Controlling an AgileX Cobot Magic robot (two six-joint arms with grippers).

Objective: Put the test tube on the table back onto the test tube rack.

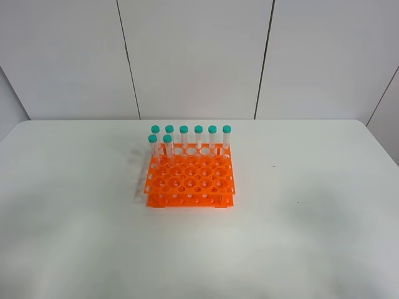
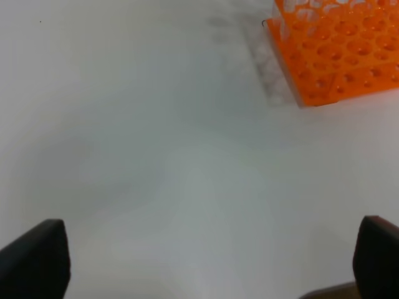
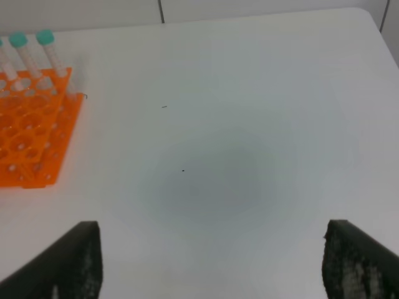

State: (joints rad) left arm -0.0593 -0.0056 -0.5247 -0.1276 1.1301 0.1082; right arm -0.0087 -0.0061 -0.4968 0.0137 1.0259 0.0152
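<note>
Test tube loose beside the rack: none shows anywhere on the white tabletop (image 1: 299, 237). The orange rack (image 1: 190, 180) sits mid-tabletop, with only faint shadows on its left side. Eight green-capped tubes (image 1: 168, 146) stand upright in it, six along its far row and two in the next row at the left end. The left claw (image 2: 212, 261) and right claw (image 3: 212, 255) hang spread and empty, well apart from the rack. The return looks already done; the next move calls for little beyond keeping clear.
</note>
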